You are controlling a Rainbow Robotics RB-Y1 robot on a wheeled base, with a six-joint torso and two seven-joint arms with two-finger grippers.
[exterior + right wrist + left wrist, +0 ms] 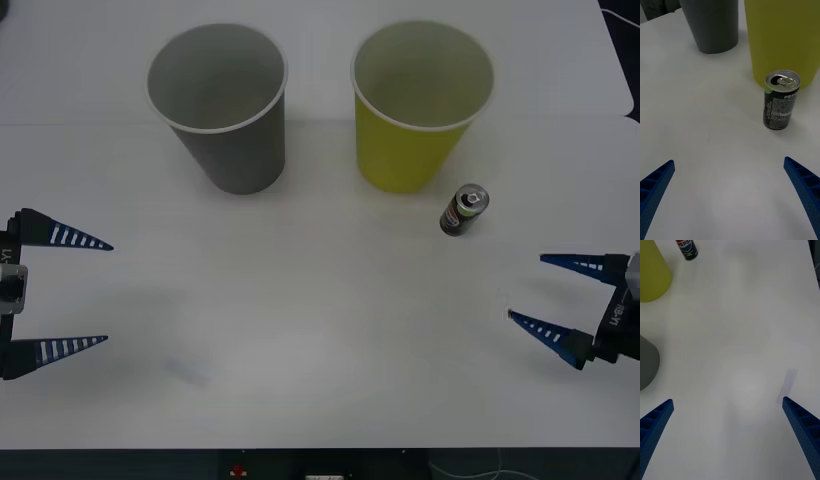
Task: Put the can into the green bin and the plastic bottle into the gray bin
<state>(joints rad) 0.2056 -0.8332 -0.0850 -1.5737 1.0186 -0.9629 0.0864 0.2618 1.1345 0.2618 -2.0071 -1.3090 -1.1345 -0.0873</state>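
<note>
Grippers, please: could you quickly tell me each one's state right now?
Left gripper: open, holding nothing.
Right gripper: open, holding nothing, near the can.

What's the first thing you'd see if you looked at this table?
Two big cups stand at the back of the white table: the gray bin on the left and the green bin on the right. The can stands upright just in front of the green bin, close by. The left gripper and right gripper hang open at the table's two sides.

Front overhead; wrists low; all share can (464, 209).
</note>
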